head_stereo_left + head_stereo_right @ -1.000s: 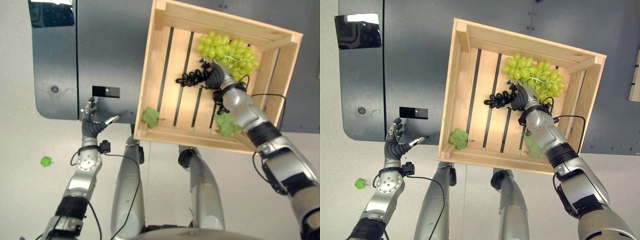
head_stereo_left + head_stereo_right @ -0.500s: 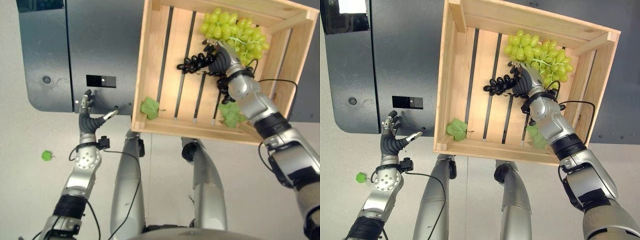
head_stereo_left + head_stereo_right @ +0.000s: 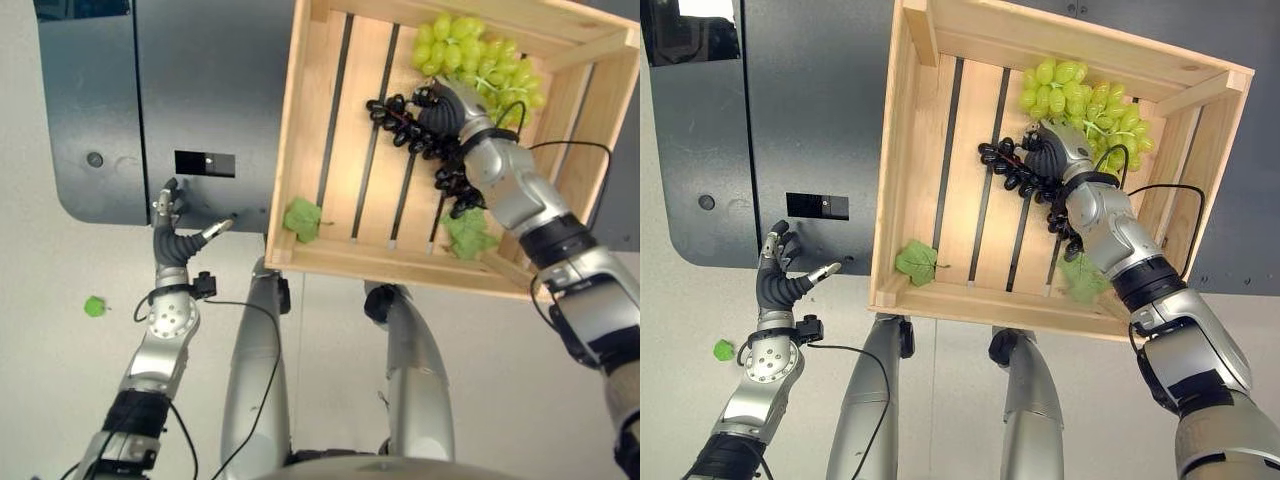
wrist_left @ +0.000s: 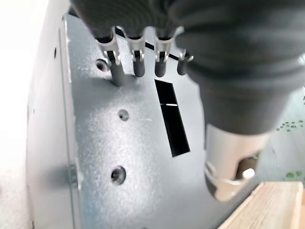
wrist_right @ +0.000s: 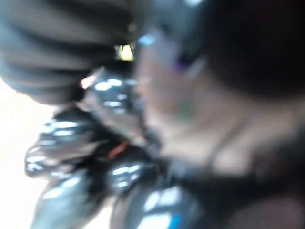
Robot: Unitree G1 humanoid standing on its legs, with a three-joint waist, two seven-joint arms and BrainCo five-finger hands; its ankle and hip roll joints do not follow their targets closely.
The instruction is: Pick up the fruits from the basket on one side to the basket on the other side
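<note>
Right hand (image 3: 1058, 152) clenches the black grapes (image 3: 1012, 170) in the crate (image 3: 902, 150), whose glossy berries crowd its wrist view.

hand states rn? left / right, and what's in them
Left hand: open, fingers straight, holding nothing, over the dark table.
Right hand: shut on the black grapes, inside the wooden crate.

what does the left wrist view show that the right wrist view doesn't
The left wrist view shows the left hand, fingers straight, over the dark grey panel with its black rectangular slot, plus a corner of the wooden crate. The right wrist view shows glossy black grapes pressed close against the right hand. Both share a dark ribbed cover and pale crate wood.
</note>
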